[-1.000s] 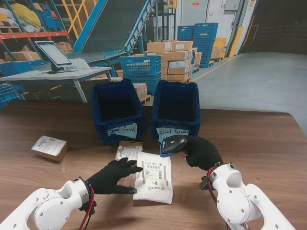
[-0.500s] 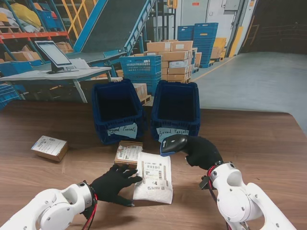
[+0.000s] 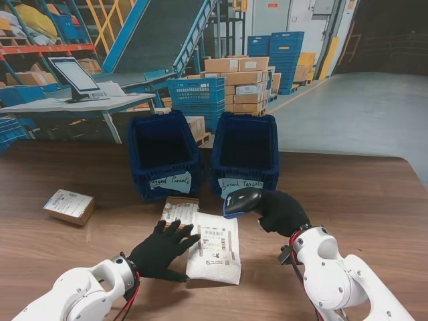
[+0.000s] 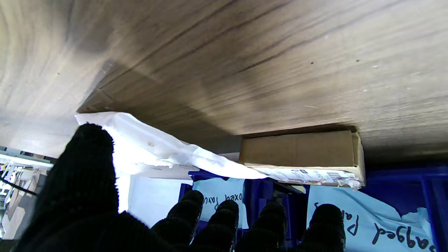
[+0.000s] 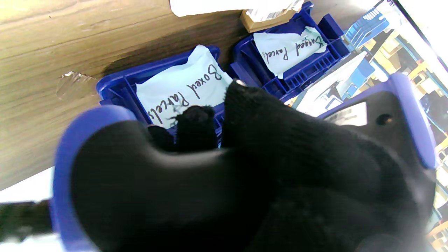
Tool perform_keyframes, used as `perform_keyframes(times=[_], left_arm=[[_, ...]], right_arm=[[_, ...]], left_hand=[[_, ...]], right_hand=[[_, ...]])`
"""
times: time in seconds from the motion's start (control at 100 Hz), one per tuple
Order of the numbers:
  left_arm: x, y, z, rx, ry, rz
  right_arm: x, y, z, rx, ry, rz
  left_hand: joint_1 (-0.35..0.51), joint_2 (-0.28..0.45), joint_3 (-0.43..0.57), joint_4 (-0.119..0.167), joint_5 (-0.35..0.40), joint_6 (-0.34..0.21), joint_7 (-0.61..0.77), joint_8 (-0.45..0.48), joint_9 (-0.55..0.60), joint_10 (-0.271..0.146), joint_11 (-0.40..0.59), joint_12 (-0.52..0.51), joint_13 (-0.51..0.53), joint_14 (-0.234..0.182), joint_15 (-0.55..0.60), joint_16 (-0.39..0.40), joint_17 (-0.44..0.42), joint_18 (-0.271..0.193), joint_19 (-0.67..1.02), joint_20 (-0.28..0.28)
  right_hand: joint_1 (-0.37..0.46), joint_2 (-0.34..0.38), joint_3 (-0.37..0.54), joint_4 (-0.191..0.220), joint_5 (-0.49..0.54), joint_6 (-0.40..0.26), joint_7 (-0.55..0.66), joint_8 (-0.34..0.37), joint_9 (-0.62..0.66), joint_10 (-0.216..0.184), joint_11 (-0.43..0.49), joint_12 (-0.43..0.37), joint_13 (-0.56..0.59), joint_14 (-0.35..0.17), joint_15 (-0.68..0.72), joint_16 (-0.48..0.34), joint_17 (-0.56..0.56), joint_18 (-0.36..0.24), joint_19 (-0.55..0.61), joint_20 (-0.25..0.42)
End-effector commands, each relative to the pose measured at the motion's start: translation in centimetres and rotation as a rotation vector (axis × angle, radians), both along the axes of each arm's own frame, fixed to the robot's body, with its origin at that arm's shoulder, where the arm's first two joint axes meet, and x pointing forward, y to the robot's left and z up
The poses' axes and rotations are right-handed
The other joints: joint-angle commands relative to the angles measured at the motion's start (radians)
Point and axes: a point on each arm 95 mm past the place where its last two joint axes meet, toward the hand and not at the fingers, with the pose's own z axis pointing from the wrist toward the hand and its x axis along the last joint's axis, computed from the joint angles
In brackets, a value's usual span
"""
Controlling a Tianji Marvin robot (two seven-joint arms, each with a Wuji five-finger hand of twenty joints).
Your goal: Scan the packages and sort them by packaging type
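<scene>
A white bagged parcel (image 3: 215, 247) lies flat on the table, its far edge lapping a small cardboard box (image 3: 180, 210). My left hand (image 3: 160, 249), black-gloved with fingers spread, hovers beside the bag's left edge and holds nothing. In the left wrist view the bag (image 4: 154, 150) and the box (image 4: 301, 152) lie just beyond the fingertips (image 4: 89, 147). My right hand (image 3: 281, 211) is shut on a blue-black barcode scanner (image 3: 241, 200), held over the bag's far right corner. Two blue bins stand behind: "Bagged Parcels" (image 3: 164, 155) on the left, "Boxed Parcels" (image 3: 245, 152) on the right.
Another labelled cardboard box (image 3: 69, 206) sits at the left of the table. The wooden table (image 3: 361, 200) runs wide to the right. Beyond it are a desk with a monitor (image 3: 75, 77), stacked crates and cartons.
My left hand came down a little beside the bag with fingers spread. The right hand and scanner stayed still.
</scene>
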Motion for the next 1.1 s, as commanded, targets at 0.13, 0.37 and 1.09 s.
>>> perform_keyframes(times=[0.13, 0.37, 1.09], left_arm=[[0.0, -0.9, -0.4, 0.028, 0.036, -0.014], [0.2, -1.5, -0.8, 0.059, 0.026, -0.031], [2.3, -4.4, -2.3, 0.119, 0.04, -0.085]], right_arm=[[-0.2, 0.4, 0.1, 0.013, 0.01, 0.016], [-0.3, 0.4, 0.1, 0.02, 0.018, 0.024], [-0.5, -0.2, -0.2, 0.052, 0.036, 0.039]], left_hand=[[-0.036, -0.022, 0.028, -0.024, -0.046, 0.027, -0.015, -0.022, -0.038, 0.017, -0.023, -0.04, -0.041, 0.001, -0.02, 0.001, -0.021, 0.007, 0.002, 0.006], [-0.035, -0.027, 0.026, -0.025, -0.045, 0.039, -0.015, -0.028, -0.04, 0.026, -0.023, -0.053, -0.042, 0.003, -0.024, -0.008, -0.022, 0.011, 0.001, 0.005], [-0.1, -0.199, 0.397, -0.026, 0.113, 0.056, 0.02, 0.001, 0.074, 0.036, 0.013, 0.057, 0.04, 0.016, 0.02, 0.017, 0.012, 0.018, 0.008, -0.013]], right_hand=[[0.088, 0.063, 0.086, 0.007, 0.06, -0.076, 0.056, 0.033, 0.0, -0.011, -0.005, 0.009, 0.013, 0.011, 0.0, 0.021, 0.008, -0.01, 0.023, 0.019], [0.088, 0.061, 0.087, 0.008, 0.061, -0.073, 0.054, 0.032, 0.002, -0.01, -0.007, 0.01, 0.014, 0.013, -0.001, 0.022, 0.005, -0.009, 0.023, 0.022], [0.085, 0.057, 0.093, 0.011, 0.064, -0.07, 0.051, 0.031, 0.008, -0.009, -0.01, 0.009, 0.017, 0.014, 0.001, 0.022, 0.007, -0.006, 0.024, 0.025]])
